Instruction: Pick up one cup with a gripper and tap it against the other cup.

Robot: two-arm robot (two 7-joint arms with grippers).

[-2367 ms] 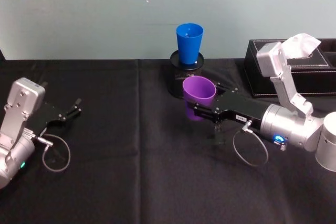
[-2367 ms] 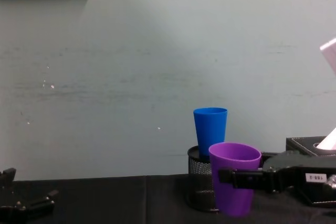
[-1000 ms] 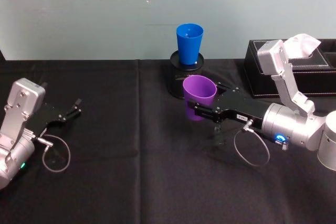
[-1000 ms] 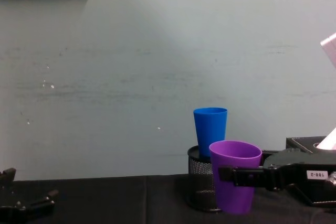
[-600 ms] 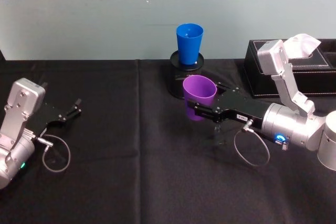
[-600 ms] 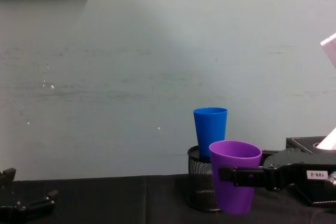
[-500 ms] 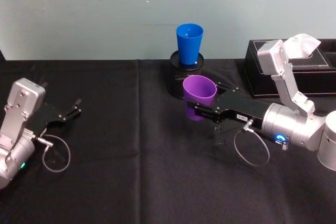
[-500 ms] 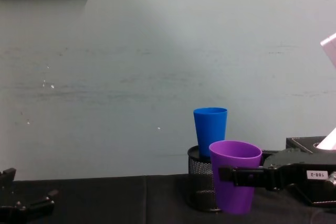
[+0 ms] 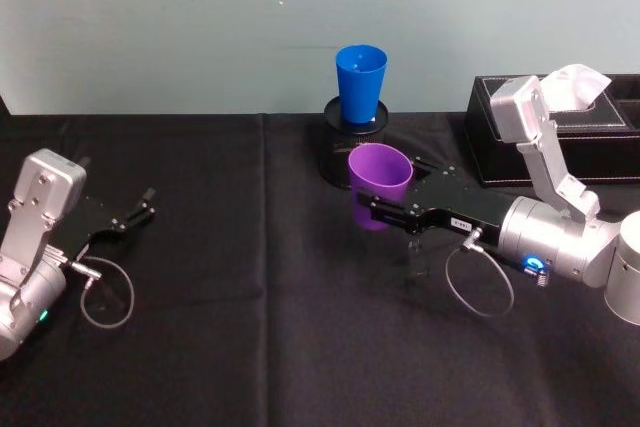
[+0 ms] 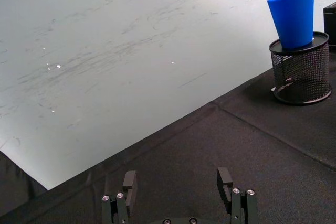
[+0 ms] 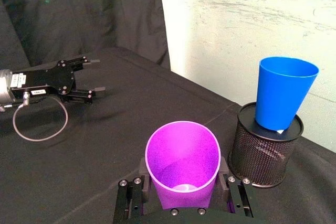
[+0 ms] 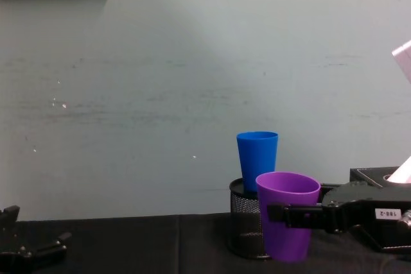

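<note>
My right gripper [image 9: 378, 206] [image 12: 277, 214] [image 11: 184, 187] is shut on the purple cup [image 9: 379, 185] [image 12: 286, 216] [image 11: 182, 163], holding it upright just above the black cloth. The blue cup [image 9: 360, 82] [image 12: 257, 160] [image 11: 283, 93] [image 10: 294, 15] stands upright on top of a black mesh pen holder [image 9: 350, 139] [image 12: 243, 222] [image 11: 265, 150] [image 10: 301, 74], behind the purple cup and apart from it. My left gripper [image 9: 135, 209] [image 10: 178, 187] rests open at the far left of the table, well away from both cups.
A black box [image 9: 545, 127] with a white tissue sits at the back right, behind my right arm. A cable loop [image 9: 478, 282] hangs from the right wrist. The black cloth [image 9: 250, 297] between the arms is bare.
The purple cup in my right gripper has risen very slightly since the earliest frame and is steady over the last second. The left arm has not moved.
</note>
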